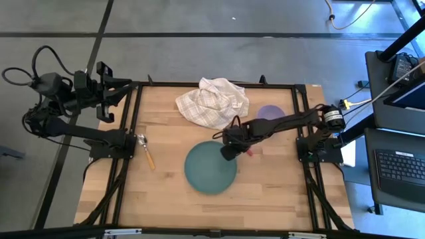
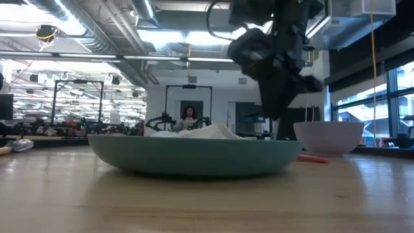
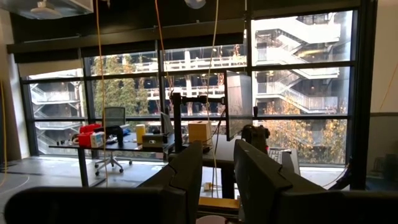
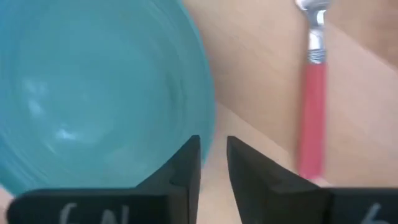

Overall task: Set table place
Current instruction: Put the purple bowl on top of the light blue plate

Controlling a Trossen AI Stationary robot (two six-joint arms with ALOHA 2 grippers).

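The teal plate (image 1: 210,167) lies flat on the table's middle; it also shows in the low view (image 2: 194,155) and in the right wrist view (image 4: 93,87). My right gripper (image 1: 229,151) points down at the plate's far right rim (image 4: 208,118), fingers part open, holding nothing. The red-handled fork (image 4: 311,112) lies on the wood just right of it (image 1: 251,151). The lilac bowl (image 1: 270,113) stands upright at the far right. The yellow-handled spoon (image 1: 147,153) lies at the left. My left gripper (image 3: 217,180) is open, raised off the table's far left corner. My right gripper's part-open fingers (image 4: 186,165) come from above, pointing down, right at the teal plate's far right rim (image 4: 208,118). One finger overlaps the rim in the wrist view. I cannot tell whether it touches the plate, which lies flat on the table.
A crumpled white checked cloth (image 1: 212,101) lies at the far middle, between the plate and the table's far edge. The black frame (image 1: 136,133) borders the wooden top. Bare wood shows along the near side (image 1: 212,209).
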